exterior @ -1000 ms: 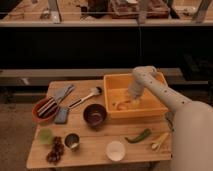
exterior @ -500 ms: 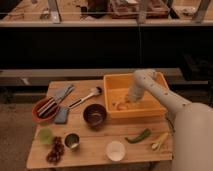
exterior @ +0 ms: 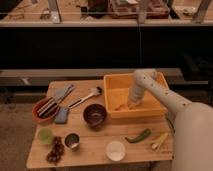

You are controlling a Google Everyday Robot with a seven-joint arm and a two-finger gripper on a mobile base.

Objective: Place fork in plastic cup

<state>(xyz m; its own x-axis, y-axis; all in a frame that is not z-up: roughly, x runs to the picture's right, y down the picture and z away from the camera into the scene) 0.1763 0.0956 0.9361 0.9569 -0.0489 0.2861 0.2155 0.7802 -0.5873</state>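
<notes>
My gripper (exterior: 131, 103) reaches down from the arm's bend into the orange bin (exterior: 112, 85) and is at the bin floor, just left of its middle. A pale slim sliver on the bin floor just left of the gripper looks like the fork (exterior: 120, 105), but it is too faint to be sure. I cannot tell whether the gripper touches it. The light green plastic cup (exterior: 46, 135) stands upright near the table's front left corner, far from the gripper.
A dark metal cup (exterior: 72, 141) and a white cup (exterior: 115, 150) stand along the front. A dark bowl (exterior: 95, 115), a black-handled utensil (exterior: 84, 98), a red bowl of utensils (exterior: 44, 110), grapes (exterior: 55, 150) and a green pepper (exterior: 138, 136) lie on the table.
The gripper has sunk a little deeper into the orange bin. Nothing on the table has moved.
</notes>
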